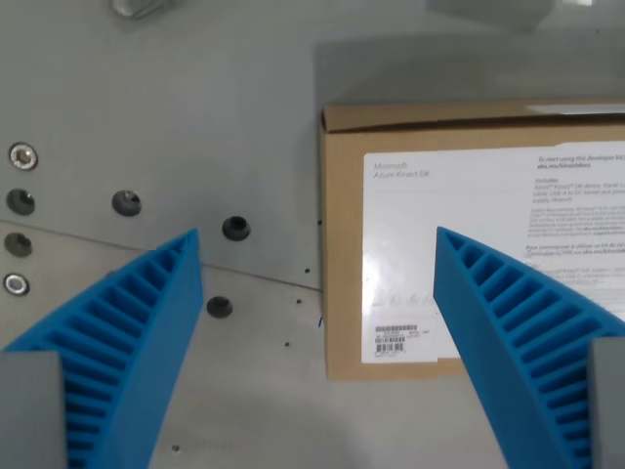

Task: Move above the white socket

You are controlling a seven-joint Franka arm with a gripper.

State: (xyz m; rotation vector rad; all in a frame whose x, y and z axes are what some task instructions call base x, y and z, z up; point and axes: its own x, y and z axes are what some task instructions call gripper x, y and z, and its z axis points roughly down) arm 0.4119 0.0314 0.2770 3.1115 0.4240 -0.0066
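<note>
My gripper [317, 234] is open and empty. Its two blue ribbed fingers rise from the bottom corners of the wrist view, the left fingertip [186, 256] over the grey metal table [195, 107] and the right fingertip [454, 256] over a brown cardboard box [342, 244]. The box carries a white Microsoft Azure Kinect DK label [430, 225]. Only a sliver of the white socket shows in this view, at the top edge towards the right.
Several bolt holes [235, 228] and screw heads [23, 155] dot the metal plate at the wrist view's left. A plate seam runs diagonally across the table [98, 239]. A grey object [137, 7] is cut off at the top edge.
</note>
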